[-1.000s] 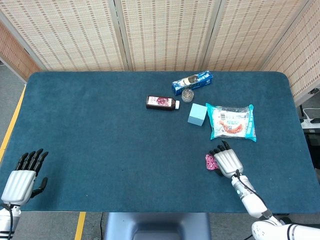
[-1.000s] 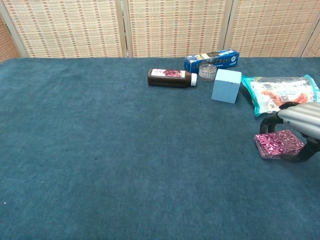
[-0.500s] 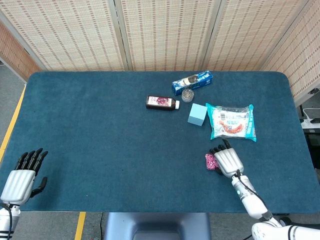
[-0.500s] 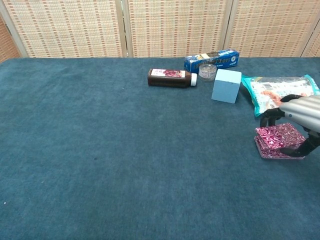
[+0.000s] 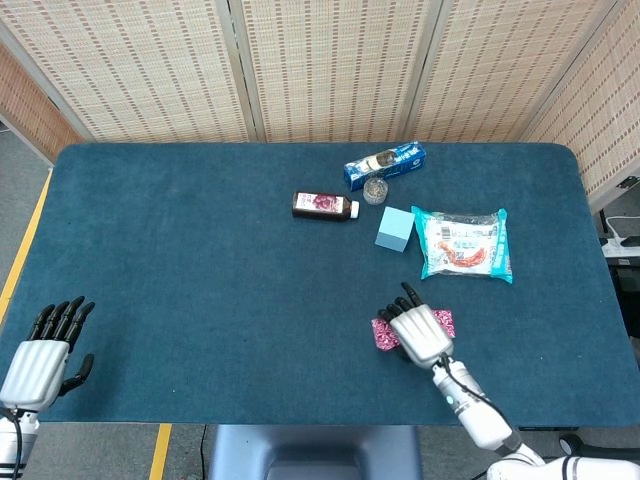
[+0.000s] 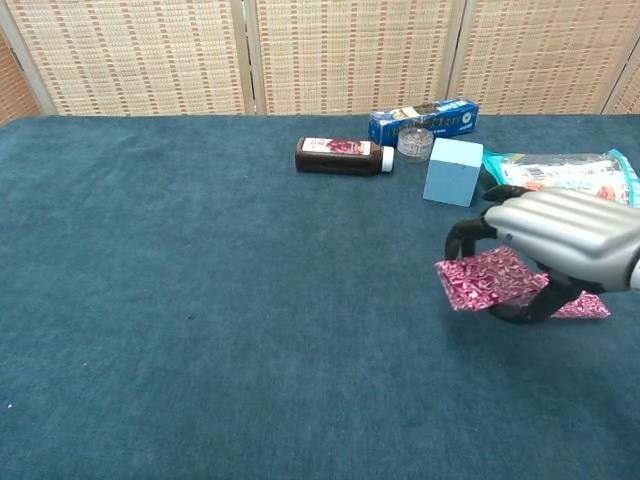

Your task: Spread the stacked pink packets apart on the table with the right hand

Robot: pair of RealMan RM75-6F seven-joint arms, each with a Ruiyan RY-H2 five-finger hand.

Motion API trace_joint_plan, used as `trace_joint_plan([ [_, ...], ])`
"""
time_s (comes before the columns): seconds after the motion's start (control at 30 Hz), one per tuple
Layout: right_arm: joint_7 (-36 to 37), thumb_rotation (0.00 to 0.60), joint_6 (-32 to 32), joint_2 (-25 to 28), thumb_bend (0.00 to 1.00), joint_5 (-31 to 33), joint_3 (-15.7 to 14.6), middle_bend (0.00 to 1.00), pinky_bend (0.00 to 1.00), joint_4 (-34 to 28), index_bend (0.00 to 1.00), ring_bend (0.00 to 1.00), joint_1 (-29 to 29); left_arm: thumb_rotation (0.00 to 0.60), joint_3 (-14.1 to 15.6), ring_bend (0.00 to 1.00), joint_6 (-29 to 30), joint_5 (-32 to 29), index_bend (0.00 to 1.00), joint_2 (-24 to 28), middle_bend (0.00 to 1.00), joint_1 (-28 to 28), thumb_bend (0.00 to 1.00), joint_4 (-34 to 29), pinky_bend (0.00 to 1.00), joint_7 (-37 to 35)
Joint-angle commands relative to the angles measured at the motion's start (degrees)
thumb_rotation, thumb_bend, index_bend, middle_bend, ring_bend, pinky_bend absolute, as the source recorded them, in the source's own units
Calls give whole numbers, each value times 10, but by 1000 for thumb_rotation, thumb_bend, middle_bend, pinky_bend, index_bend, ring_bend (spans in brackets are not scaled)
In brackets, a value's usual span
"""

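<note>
Left hand (image 5: 40,358), lower left of the head view, lay idle with fingers apart, holding nothing. Right hand (image 6: 560,245), lower right, gripped one pink packet (image 6: 487,280), apparently lifted off the table (image 6: 200,300); another pink packet (image 6: 585,307) lay behind it. Risk: loose grip could drop the packet onto the table to the left of its mate.

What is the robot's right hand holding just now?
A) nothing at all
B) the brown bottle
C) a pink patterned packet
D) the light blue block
C: in the chest view the right hand grips a pink packet lifted off the table, with another pink packet lying flat behind it.
</note>
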Motion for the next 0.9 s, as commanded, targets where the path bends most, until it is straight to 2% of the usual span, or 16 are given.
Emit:
trace_joint_plan([
  [0.03,-22,600,-12,-27,236,4,-4,448,0,5,543,230,10,600,1,0,1,2,0,1,0,0,443,0,72,-3],
  [0.17,-48,600,-19,-51,237,12,-12,441,0,15,463,227,16,600,2,0,2,4,0,2,0,1,444,1,73,-6],
  [0.3,-72,600,-28,-53,237,31,-21,248,0,15,104,130,19,600,2,0,3,4,0,3,0,2,444,2,72,-9],
  [0.37,-81,600,-33,-49,236,38,-24,153,0,11,4,75,21,600,3,0,3,5,0,3,0,2,444,1,72,-8],
  [0.47,-84,600,-36,-41,236,43,-28,70,0,5,0,21,23,600,2,0,0,4,0,2,0,1,443,1,73,-5],
  [0.57,-71,600,-33,-26,236,39,-32,39,0,-8,0,8,20,600,3,0,-1,4,0,1,0,1,442,0,73,0],
  [0.77,-36,600,4,21,236,21,-37,32,0,-21,0,0,-2,600,2,0,0,3,0,1,0,1,442,-3,73,3],
  [0.9,-2,600,15,50,237,38,-28,29,0,-11,0,0,-15,600,3,0,-1,4,0,0,0,1,443,-4,73,7],
])
